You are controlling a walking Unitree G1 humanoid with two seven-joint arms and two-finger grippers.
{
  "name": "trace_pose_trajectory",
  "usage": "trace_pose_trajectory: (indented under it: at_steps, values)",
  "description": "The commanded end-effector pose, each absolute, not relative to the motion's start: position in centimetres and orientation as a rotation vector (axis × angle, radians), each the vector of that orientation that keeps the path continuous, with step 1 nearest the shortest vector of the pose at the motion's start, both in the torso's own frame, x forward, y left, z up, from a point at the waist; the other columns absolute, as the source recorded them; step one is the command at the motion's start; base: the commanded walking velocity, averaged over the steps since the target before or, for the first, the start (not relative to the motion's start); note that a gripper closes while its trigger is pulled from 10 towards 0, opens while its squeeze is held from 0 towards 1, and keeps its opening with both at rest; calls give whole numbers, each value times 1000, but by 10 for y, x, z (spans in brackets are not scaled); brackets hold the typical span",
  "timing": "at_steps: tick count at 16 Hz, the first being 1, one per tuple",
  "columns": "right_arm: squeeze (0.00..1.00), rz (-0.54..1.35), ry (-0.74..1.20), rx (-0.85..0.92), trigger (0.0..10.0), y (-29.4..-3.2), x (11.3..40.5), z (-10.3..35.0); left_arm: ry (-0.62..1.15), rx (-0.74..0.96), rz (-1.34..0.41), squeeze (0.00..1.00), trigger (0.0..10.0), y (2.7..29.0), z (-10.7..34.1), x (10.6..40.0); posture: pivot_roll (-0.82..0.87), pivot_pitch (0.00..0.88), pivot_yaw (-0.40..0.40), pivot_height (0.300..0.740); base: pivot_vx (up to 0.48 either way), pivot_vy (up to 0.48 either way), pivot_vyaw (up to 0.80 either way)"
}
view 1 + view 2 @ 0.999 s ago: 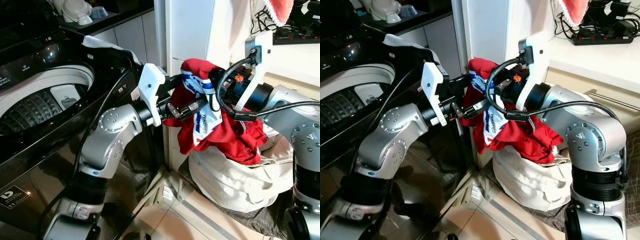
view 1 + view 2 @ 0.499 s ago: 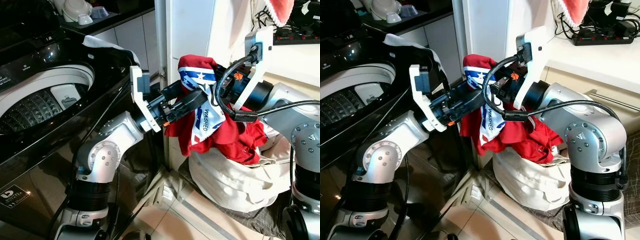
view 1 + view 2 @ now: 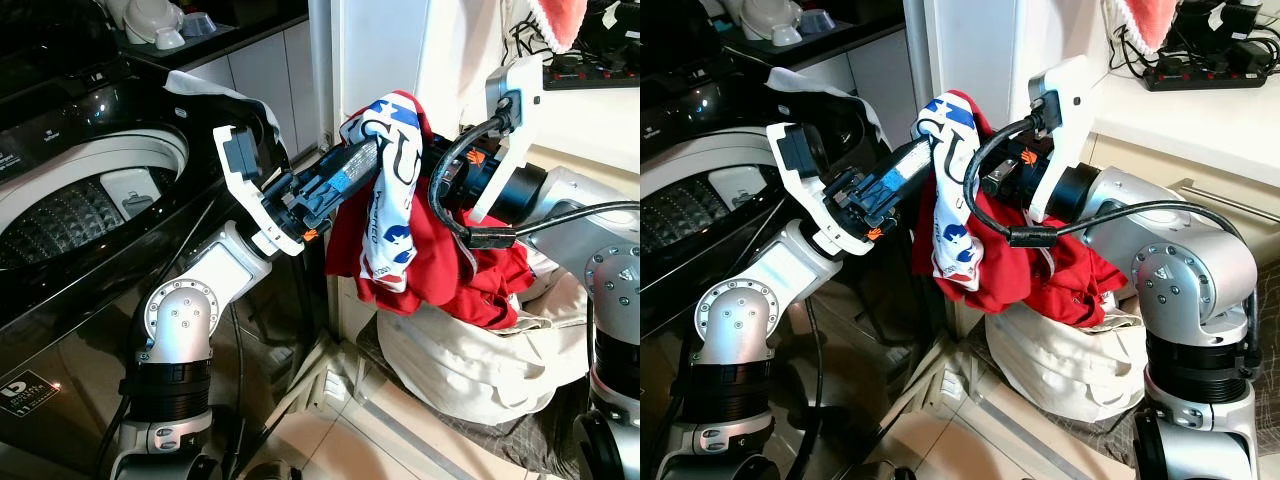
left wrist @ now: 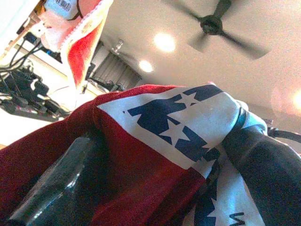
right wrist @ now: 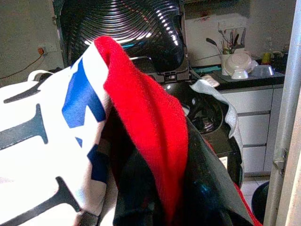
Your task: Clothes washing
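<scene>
Fingers of the left gripper (image 3: 372,150) and right gripper (image 3: 432,165) both pinch the red jersey (image 3: 440,265), holding it up over the laundry bag (image 3: 470,355) with its lower part still resting on the bag.

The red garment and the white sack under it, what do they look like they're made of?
Red garment: soft knit fabric, probably a jersey; it drapes in limp folds and has a printed white-and-blue starred panel. White sack: thicker matte woven cloth, perhaps canvas or cotton, judging by its broad, stiff creases.
</scene>
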State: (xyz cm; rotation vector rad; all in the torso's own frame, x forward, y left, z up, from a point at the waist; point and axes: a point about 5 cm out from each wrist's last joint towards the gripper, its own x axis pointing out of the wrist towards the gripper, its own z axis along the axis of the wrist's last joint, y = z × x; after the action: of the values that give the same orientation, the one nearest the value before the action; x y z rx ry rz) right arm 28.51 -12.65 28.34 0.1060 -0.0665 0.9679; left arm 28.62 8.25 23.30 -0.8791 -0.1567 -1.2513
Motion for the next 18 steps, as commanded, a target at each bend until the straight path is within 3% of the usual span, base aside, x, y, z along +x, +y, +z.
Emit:
trace_pose_trajectory:
  at_steps: [1,2,5,6,7,11,15,18]
  values:
    - [0,994,-53,85,0,-122,282,282,-189,-897,-1314,1000,10000,83,243,281,-3,0,91,740,0,0,0]
    - [0,993,-48,73,0,-123,281,281,-168,-892,-1332,1000,10000,82,240,279,-3,0,91,740,0,0,0]
    - [0,988,-39,50,0,-124,282,279,108,-198,-1300,1000,10000,82,195,278,-8,0,92,740,0,0,0]
    - [0,983,-40,45,0,-127,282,280,172,-34,-1301,1000,10000,95,187,277,-10,0,93,740,0,0,0]
    - [0,979,-41,41,0,-128,282,280,196,-4,-1300,1000,10000,103,186,276,-10,0,93,740,0,0,0]
    - [0,974,-41,33,0,-130,283,281,74,-155,-1200,1000,10000,131,205,286,-8,0,90,740,0,0,0]
    - [0,974,-23,8,0,-130,284,276,-188,-567,-1184,1000,10000,140,238,289,-3,0,83,740,0,0,0]
    - [0,982,-22,2,0,-127,284,276,-185,-570,-1218,1000,10000,128,240,288,-1,0,82,740,0,0,0]
